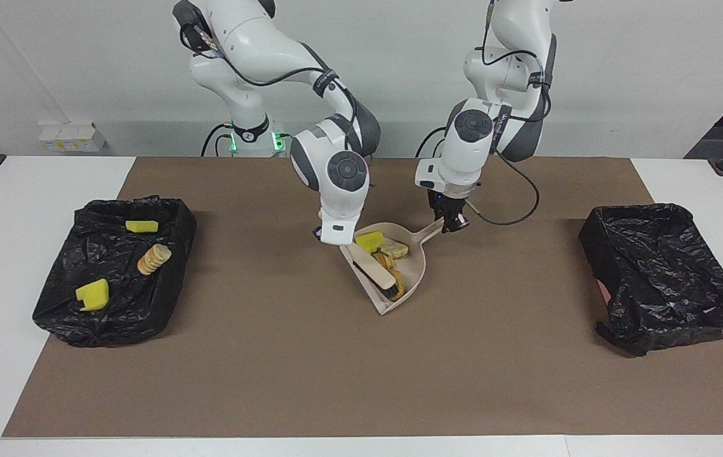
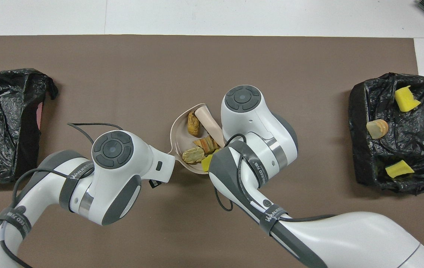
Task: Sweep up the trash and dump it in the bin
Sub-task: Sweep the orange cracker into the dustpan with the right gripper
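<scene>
My left gripper (image 1: 453,223) clamps dustpan (image 1: 413,261) handle; my right gripper (image 1: 343,243) grips brush (image 1: 375,273) over trash (image 2: 194,124) in pan.

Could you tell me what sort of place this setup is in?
Probably a robotics lab: two arms work at a white table with a brown mat, bag-lined bins, and a dustpan of mock trash.

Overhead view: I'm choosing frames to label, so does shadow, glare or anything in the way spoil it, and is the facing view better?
Overhead view: even light, no hard shadows; the right arm covers part of the dustpan and most of the brush; the black bin bags show small glossy highlights. Facing view: soft shadows under the arms, dustpan and brush show more fully.
</scene>
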